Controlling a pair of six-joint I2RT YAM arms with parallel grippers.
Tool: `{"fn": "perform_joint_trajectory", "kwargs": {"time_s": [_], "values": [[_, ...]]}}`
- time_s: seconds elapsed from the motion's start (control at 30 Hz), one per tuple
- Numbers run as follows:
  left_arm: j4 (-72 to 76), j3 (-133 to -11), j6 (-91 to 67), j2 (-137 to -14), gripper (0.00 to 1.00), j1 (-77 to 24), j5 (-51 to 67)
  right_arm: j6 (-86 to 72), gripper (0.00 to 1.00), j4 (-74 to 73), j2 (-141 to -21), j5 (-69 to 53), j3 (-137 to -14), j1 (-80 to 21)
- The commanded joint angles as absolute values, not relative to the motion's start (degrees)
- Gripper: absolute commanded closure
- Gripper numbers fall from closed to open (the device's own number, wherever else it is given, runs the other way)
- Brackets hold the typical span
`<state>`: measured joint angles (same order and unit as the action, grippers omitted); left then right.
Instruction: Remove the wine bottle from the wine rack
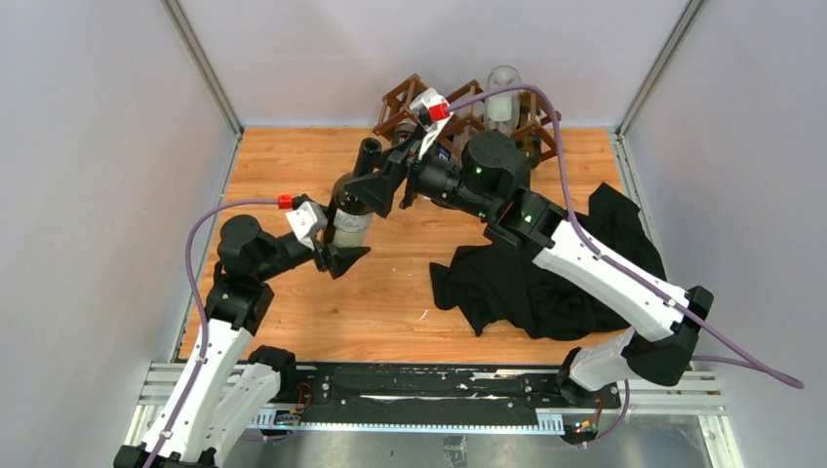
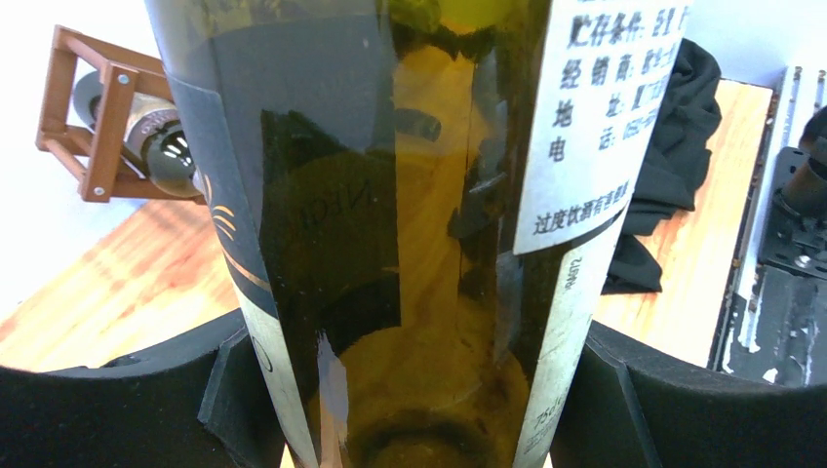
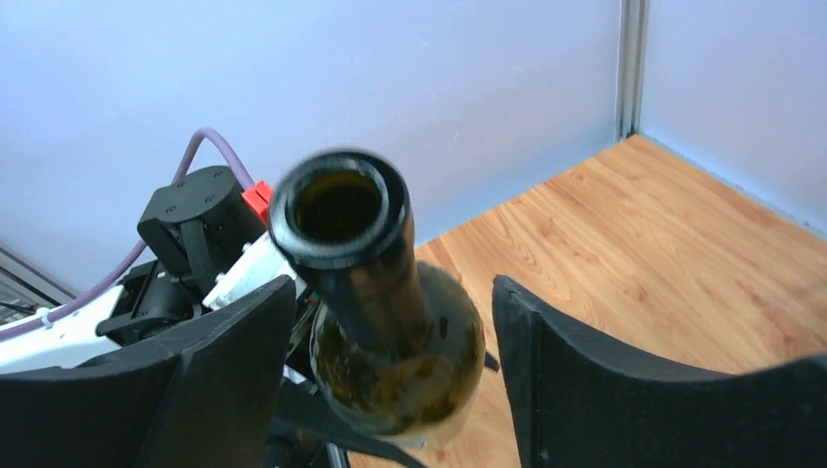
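On the wooden table [image 1: 293, 166], a black cloth [image 1: 546, 283] lies crumpled to the right and the wine rack [image 1: 405, 97] stands at the far edge. The wine bottle [image 1: 349, 219] is out of the rack, near its left end, mouth uppermost. The left gripper [image 2: 414, 409] is clamped on the bottle's lower body, while the right gripper [image 3: 392, 331] has its fingers spread on either side of the neck.

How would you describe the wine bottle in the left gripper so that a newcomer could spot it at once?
Start at the wine rack at the back of the table; just in front, toward the left, the left gripper clamps the wine bottle. Unlike the bottles in the rack, it stands free: dark green, uncorked, white-labelled.
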<state>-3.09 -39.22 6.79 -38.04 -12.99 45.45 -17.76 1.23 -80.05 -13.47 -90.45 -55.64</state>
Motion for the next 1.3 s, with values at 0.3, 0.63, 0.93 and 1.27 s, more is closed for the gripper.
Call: {"fn": "perform_joint_trajectory", "kwargs": {"time_s": [0.3,0.63,0.93,1.27], "values": [[-8.7,-41.4,8.6,-37.9,0.01,-13.4,47.4,-14.4,1.0,-1.7,-84.1,-9.4,-95.2,-56.4],[-11.4,-43.5,7.5,-38.9,0.0,-13.4,45.9,-5.6,1.0,-5.9,-86.9,-4.4,-95.6,-56.4],[-14.8,-43.7,10.3,-39.5,0.0,-13.4,43.9,-0.3,1.0,-0.6,-92.0,-2.1,-92.1,-56.4],[-16.3,-41.5,12.5,-40.3,0.0,-13.3,40.1,-0.3,1.0,7.3,-94.4,-0.4,-88.2,-56.4]]}}
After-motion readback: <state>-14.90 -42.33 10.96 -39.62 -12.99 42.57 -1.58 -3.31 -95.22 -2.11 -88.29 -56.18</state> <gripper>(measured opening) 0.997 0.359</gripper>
